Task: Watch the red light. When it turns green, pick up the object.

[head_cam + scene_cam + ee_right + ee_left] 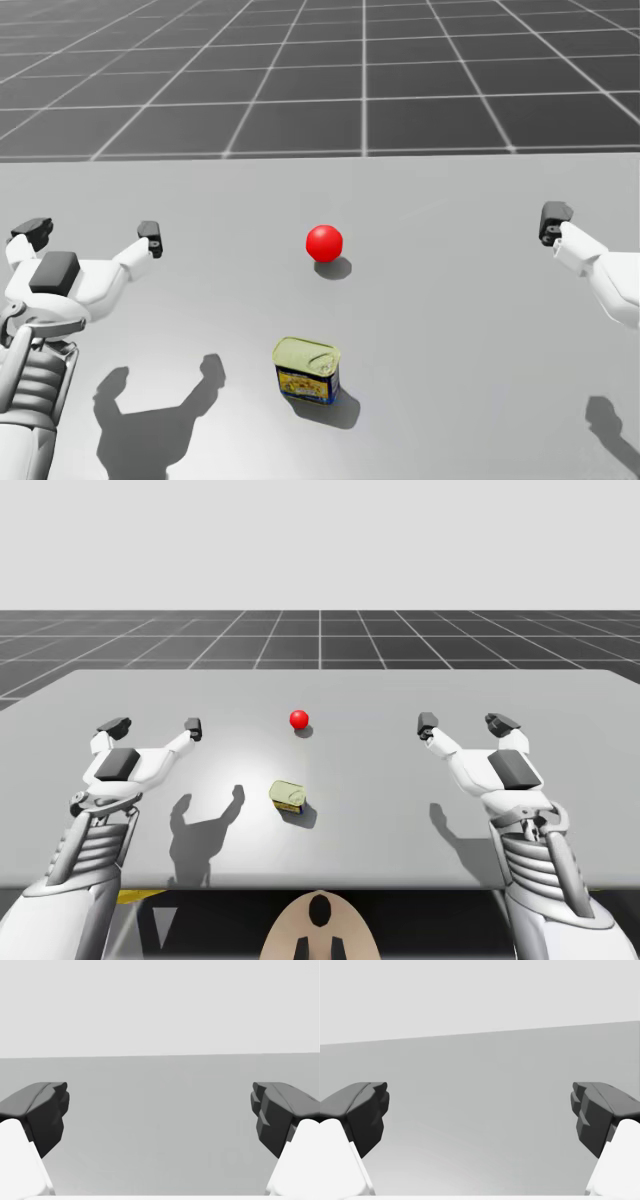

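Waiting step at the grey table (560, 710). Hovering well left of the red light (299, 719) with the left gripper (154, 725), and well right of it with the right gripper (464, 723); jaws spread wide on both, holding nothing. Noted the yellow rectangular can (288, 795) just nearer than the light, standing upright. Keep watching the light and hold off until green; then probably grip across the can's narrow sides.

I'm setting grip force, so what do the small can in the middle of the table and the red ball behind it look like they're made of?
The rectangular can is probably thin metal: it has a dull yellowish lid with a raised rim, and a printed yellow and blue label on its sides. The red light is a smooth, evenly coloured sphere, maybe plastic or glass; its look leaves that open.
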`<state>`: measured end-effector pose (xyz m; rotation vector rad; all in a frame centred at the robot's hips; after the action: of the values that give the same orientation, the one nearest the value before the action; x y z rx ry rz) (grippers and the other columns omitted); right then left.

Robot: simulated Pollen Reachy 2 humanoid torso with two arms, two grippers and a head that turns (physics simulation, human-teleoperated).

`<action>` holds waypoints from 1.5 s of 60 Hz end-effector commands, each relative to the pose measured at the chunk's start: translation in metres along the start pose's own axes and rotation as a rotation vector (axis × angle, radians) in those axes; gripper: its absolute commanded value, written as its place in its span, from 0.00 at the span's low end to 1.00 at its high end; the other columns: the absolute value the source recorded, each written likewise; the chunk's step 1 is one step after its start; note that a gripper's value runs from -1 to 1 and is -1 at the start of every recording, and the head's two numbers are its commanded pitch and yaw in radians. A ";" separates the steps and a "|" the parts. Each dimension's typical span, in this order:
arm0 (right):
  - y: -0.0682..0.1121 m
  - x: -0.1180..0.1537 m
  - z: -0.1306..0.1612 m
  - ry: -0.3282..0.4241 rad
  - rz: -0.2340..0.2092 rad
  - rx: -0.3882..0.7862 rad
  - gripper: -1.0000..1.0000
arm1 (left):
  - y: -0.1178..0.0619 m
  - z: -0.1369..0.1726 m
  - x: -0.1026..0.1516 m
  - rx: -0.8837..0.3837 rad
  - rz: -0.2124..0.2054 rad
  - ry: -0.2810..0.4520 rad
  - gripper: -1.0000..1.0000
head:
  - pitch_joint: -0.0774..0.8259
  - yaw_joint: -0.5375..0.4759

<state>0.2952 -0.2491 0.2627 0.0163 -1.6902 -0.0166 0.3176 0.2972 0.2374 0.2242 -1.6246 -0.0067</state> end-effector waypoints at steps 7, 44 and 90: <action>0.001 0.000 0.000 0.003 -0.005 0.003 0.00 | 0.000 0.000 0.000 -0.001 -0.002 0.001 0.00 | 0.62 0.62; 0.001 -0.001 0.000 -0.002 0.004 0.003 0.00 | 0.000 0.000 0.000 0.000 -0.005 0.000 0.00 | 0.62 0.62; 0.001 -0.002 0.000 -0.006 0.015 0.006 0.00 | -0.001 0.000 0.000 -0.002 -0.010 -0.002 0.00 | 0.62 0.62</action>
<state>0.2953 -0.2484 0.2615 0.0073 -1.6961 -0.0010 0.3175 0.2965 0.2372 0.2298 -1.6245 -0.0142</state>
